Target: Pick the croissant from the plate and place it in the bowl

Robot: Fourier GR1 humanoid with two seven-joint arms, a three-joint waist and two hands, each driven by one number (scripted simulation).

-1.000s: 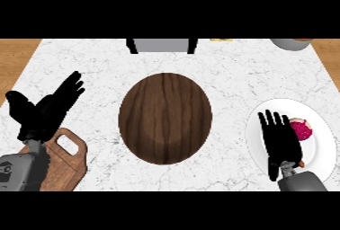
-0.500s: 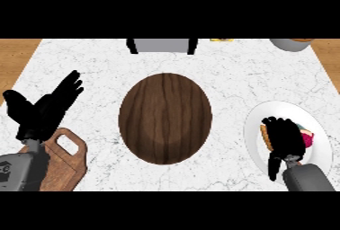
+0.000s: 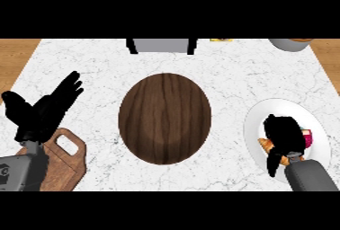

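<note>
Here, the grasp on the plate, read from the head view.

Right hand: the right hand [image 3: 285,134] sits low over the white plate [image 3: 262,117], fingers curled down around the croissant [image 3: 266,144], of which only a tan edge shows at the hand's left side.
Croissant: on the plate, largely hidden under the hand; whether it has left the plate's surface cannot be told.
Neighbour: a pink item [image 3: 308,137] lies just beside the fingers on the plate; a clean lift should leave it behind.
Bowl: the dark wooden bowl [image 3: 164,117] stands at the counter's [image 3: 219,67] middle, well apart from the plate, to the hand's left.
Left hand: the left hand [image 3: 43,112] rests open, fingers up, near the view's left edge, above a wooden cutting board [image 3: 66,159].
Step in hand: closing on the croissant, by my reading.
Doing it well: enclose the pastry from both sides, rise straight up off the plate, then carry it leftward over the bowl's rim before releasing.
</note>
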